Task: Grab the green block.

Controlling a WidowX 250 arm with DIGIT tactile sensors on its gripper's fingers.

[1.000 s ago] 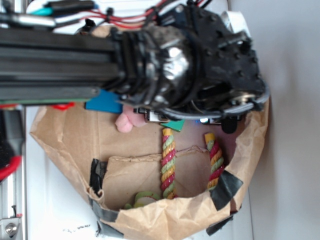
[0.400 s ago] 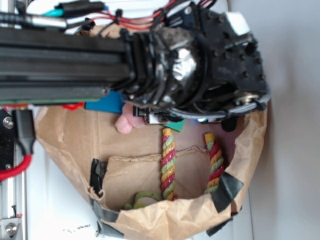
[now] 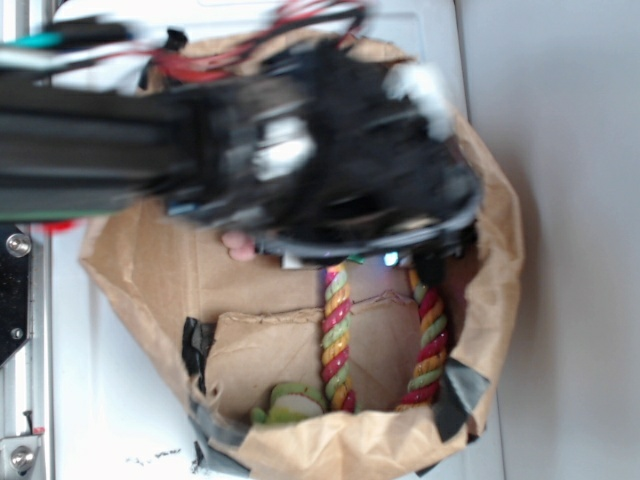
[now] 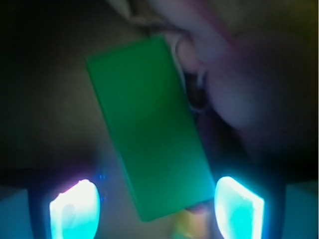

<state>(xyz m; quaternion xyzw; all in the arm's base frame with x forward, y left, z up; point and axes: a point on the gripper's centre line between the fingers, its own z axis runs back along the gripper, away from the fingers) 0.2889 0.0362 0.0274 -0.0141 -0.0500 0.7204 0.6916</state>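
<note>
In the wrist view the green block is a flat, smooth slab lying tilted on the brown floor. Its lower end sits between my two glowing fingertips. My gripper is open; the right pad is close to the block's corner and the left pad stands well apart from it. In the exterior view my gripper is a blurred black mass low inside the paper bag. It covers the green block there.
The brown paper bag walls in the work area. A green-yellow-red twisted rope runs along its floor just below the gripper. A pink soft object, seen also as the pink object beside the block, lies close by.
The arm has shifted left and lower into the bag and is motion-blurred. The blue block and the sliver of green block seen earlier are now covered by it.
</note>
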